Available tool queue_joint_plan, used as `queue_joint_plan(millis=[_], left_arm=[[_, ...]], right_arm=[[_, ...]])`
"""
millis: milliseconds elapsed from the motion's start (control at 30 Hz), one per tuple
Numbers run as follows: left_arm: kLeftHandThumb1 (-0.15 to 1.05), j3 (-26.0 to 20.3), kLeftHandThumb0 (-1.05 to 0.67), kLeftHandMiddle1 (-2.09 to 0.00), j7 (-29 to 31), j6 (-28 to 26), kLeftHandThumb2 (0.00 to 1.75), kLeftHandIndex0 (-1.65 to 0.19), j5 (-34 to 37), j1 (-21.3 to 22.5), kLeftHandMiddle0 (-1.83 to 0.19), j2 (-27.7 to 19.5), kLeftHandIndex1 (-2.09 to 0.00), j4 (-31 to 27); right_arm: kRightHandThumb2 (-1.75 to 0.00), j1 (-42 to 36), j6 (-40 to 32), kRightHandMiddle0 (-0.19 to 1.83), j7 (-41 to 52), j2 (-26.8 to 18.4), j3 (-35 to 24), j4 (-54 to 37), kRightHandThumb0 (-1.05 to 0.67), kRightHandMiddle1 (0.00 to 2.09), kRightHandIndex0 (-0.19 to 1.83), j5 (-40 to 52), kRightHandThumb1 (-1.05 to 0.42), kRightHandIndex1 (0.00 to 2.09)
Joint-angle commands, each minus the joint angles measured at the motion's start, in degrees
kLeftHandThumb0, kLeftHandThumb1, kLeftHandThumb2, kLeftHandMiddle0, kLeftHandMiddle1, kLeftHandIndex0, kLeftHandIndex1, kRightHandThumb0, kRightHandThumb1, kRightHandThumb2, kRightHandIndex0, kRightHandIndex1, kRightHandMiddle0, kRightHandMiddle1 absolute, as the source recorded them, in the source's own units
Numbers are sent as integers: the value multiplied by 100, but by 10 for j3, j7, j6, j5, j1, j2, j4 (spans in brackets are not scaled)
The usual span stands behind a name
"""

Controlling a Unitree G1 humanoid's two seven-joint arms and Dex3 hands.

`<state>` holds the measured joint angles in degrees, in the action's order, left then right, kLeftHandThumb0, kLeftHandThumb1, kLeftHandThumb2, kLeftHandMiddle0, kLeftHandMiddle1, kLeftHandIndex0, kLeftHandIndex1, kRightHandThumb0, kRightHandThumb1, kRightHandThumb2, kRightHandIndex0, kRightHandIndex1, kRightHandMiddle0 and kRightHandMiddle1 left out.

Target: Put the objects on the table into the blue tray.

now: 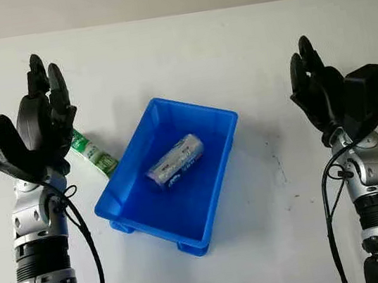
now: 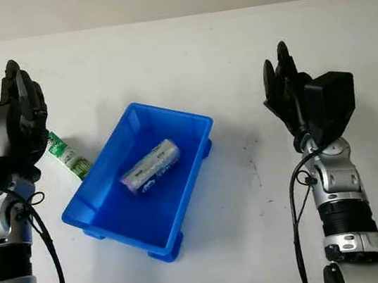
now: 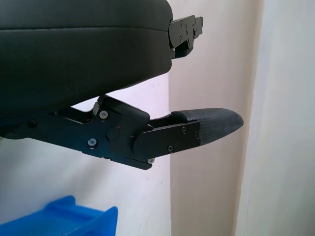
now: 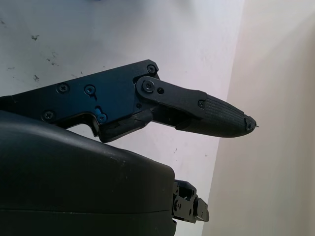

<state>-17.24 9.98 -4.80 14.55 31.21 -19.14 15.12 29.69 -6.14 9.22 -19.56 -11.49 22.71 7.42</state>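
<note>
Left hand, holding nothing, hovers at the desk's left edge over a green packet; right hand likewise empty. A shiny silver cylinder lies inside the rectangular blue plastic tray.

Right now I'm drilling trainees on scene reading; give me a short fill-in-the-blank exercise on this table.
1. The silver can lies inside the ____ tray.
2. The green tube lies on the table, beside the tray, nearest the ____ hand.
3. The right hand holds ____.

Missing: blue; left; nothing
</note>
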Motion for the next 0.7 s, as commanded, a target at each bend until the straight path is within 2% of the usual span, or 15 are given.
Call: queue_joint_plan(millis=[0,33,67,100,133,200,267,300,367,500,600,667], left_arm=[[104,-1,-56,-10,27,41,43,0,-36,6,-4,-70,-10,-32],[104,2,-52,-10,39,56,27,-9,-55,11,-16,-98,-13,-38],[104,4,-49,-10,52,63,19,-13,-70,19,-23,-125,-14,-46],[99,13,-45,-10,73,73,10,-18,-91,28,-27,-159,-16,-51],[97,28,-42,-9,90,89,7,-21,-129,36,-28,-201,-17,-53],[87,79,-37,-10,133,72,4,-34,-241,59,-39,-301,-21,-75],[81,109,-30,-7,162,63,5,-42,-300,72,-44,-347,-19,-81],[79,130,-28,-7,169,103,5,-43,-331,74,-46,-369,-17,-64],[78,159,-27,-8,172,169,5,-44,-371,77,-50,-397,-16,-32],[79,206,-28,-5,180,246,5,-41,-427,84,-47,-420,-11,24],[81,255,-37,-1,127,335,6,-33,-515,89,-31,-433,-6,74],[79,279,-41,-2,96,374,5,-31,-559,92,-27,-431,-5,96]], right_arm=[[-71,4,11,-19,6,-3,3,0,-77,0,-19,-3,-105,0],[-71,4,12,-19,8,-4,3,-1,-78,0,-19,-4,-105,0],[-71,5,13,-19,10,-4,2,-1,-78,0,-19,-2,-105,0],[-70,6,13,-19,13,-5,1,-1,-79,0,-19,-1,-105,0],[-70,7,10,-19,14,-5,0,-3,-79,0,-19,0,-105,0],[-70,10,7,-19,21,-6,-2,-3,-79,0,-19,4,-105,0],[-69,11,5,-19,26,-7,-3,-1,-79,0,-19,6,-105,0],[-69,12,4,-19,27,-6,-4,0,-79,0,-19,6,-105,0],[-69,13,1,-19,25,-6,-4,1,-79,0,-19,5,-105,0],[-69,13,1,-19,30,-7,-2,5,-78,0,-19,3,-105,0],[-70,12,-2,-19,30,-8,-2,2,-78,0,-19,0,-105,0],[-70,12,-4,-19,29,-8,-3,1,-77,0,-19,0,-105,0]])
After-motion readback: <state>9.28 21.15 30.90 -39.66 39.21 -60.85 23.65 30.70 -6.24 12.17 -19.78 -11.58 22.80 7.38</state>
